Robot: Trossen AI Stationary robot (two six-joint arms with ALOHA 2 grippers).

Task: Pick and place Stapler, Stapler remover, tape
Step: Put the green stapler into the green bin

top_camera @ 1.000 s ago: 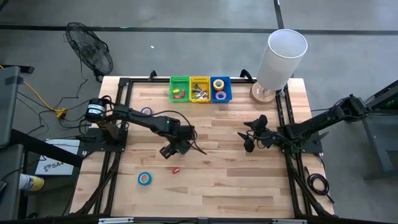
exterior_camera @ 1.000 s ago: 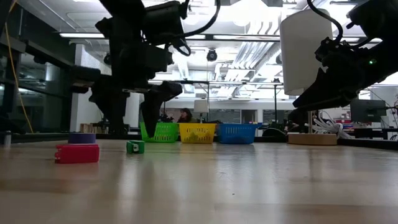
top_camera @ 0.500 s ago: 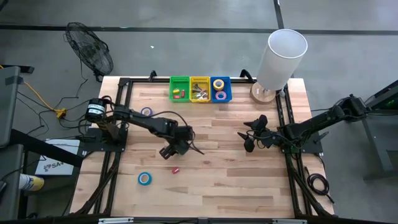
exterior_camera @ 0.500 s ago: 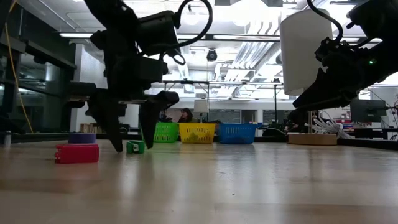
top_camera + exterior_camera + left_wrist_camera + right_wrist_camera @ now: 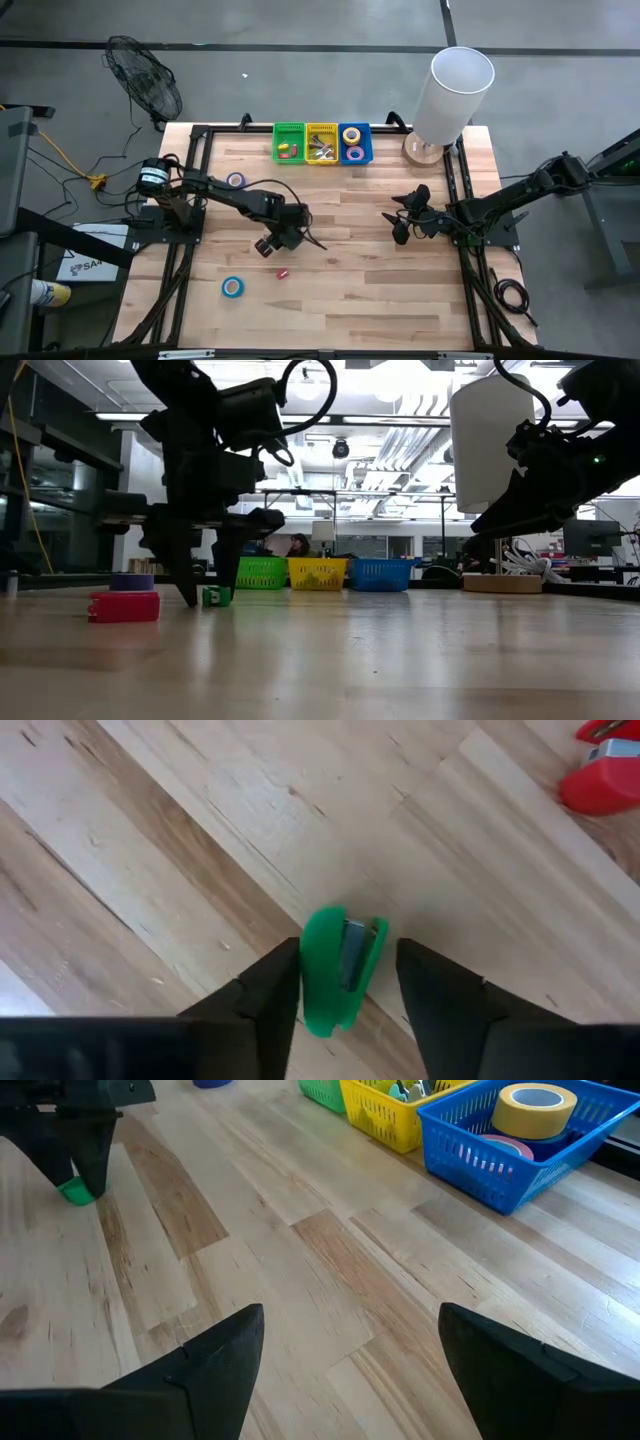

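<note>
High view: my left gripper [image 5: 270,244] is low over the tabletop [image 5: 380,290] centre-left; my right gripper [image 5: 403,218] waits at centre-right. A red stapler [image 5: 283,271] lies just nearer than the left gripper, w/ a blue tape roll [image 5: 232,287] beyond it toward the near-left. A purple tape roll [image 5: 235,180] sits far-left. Green [image 5: 289,143], yellow [image 5: 321,143] & blue [image 5: 352,143] baskets line the far edge.

Low view: my left fingers [image 5: 186,575] reach the tabletop either side of a small green stapler [image 5: 214,596].

Left wrist view: fingers [image 5: 265,995] part-open, straddling the green stapler [image 5: 339,969]; slim gaps show, not clamped.

Right wrist view: my right fingers [image 5: 215,1350] are spread wide, holding nothing.
</note>
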